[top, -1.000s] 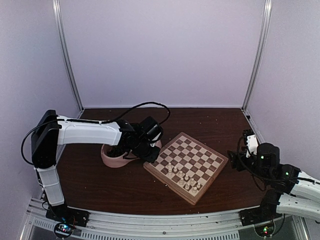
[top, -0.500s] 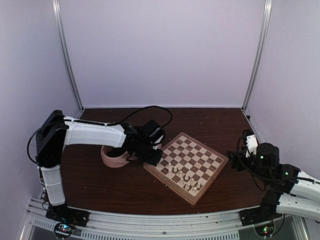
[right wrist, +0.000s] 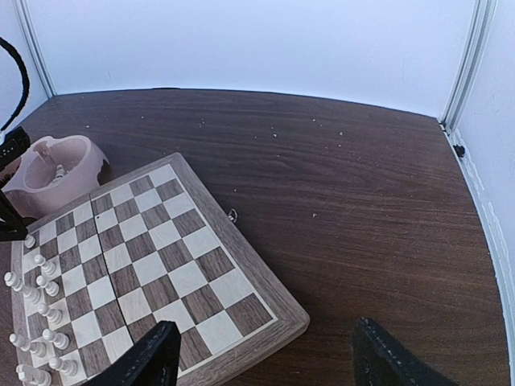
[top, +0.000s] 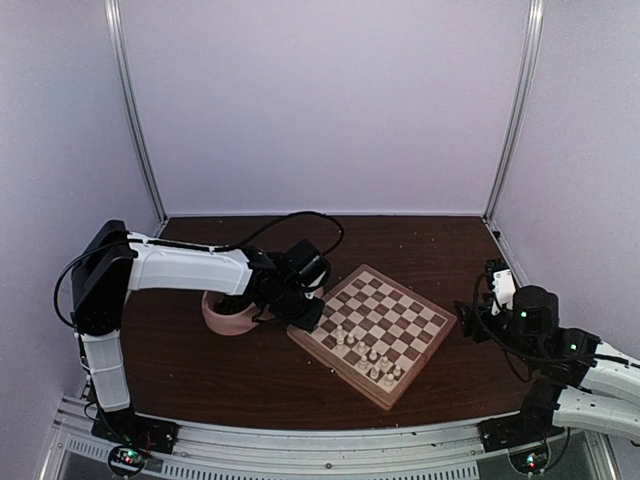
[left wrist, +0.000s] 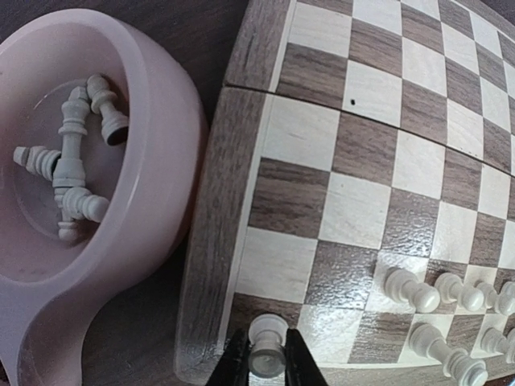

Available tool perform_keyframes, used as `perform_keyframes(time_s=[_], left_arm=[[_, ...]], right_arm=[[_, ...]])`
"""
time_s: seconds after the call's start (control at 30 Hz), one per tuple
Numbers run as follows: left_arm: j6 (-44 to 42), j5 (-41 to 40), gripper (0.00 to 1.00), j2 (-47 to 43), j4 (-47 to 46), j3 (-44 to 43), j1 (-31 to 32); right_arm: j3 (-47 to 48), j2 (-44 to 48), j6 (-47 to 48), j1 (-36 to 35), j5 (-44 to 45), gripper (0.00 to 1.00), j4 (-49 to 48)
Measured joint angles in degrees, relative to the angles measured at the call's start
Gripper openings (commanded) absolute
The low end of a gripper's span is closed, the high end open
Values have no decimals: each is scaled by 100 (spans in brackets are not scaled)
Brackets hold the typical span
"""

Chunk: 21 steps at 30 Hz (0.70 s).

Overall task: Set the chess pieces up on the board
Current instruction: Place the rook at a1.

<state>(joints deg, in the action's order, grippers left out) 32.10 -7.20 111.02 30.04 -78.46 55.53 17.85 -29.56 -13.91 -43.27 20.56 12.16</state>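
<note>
left tool (left wrist: 265, 371): pinched on a white piece (left wrist: 266, 347) at the corner square of the board (left wrist: 211, 241). more pieces (left wrist: 410, 289) are ranked nearby; loose pieces (left wrist: 71, 161) are heaped in the pink dish (left wrist: 165, 153) beside. right tool (right wrist: 261, 363): spread.

Board (top: 405, 305): checkered tan-and-brown wooden box, lying flat, one corner nearest us.
Chess pieces (top: 372, 358): cream, several upright along the near edge; others heaped in pink bowl (left wrist: 161, 121).

the board (left wrist: 354, 217) is matt, grained wood; the cream chess pieces (left wrist: 406, 287) look smooth; the pink dish (left wrist: 165, 145) resembles smooth plastic; the dark bench (right wrist: 362, 177) shows wood grain.
</note>
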Motion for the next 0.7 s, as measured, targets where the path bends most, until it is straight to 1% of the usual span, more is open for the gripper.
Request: perform_keyframes(time_s=[0.07,0.17,0.27,0.37,0.43,0.7], left_arm=[[-2,-17,16,0,2,0,4],[0,-35,22,0,4,0,9],[-2,-55,35,0,24,0,9],[-15,-59,53,0,114,0,9],[-35,-61,60,0,155,0,11],[-31,-98,68,-192,245,0,52]], right_arm=[[0,0,0,0,0,75,0],[0,0,0,0,0,75,2],[0,0,0,0,0,75,0],[0,0,0,0,0,76,0],[0,0,0,0,0,76,0],[0,0,0,0,0,75,0]])
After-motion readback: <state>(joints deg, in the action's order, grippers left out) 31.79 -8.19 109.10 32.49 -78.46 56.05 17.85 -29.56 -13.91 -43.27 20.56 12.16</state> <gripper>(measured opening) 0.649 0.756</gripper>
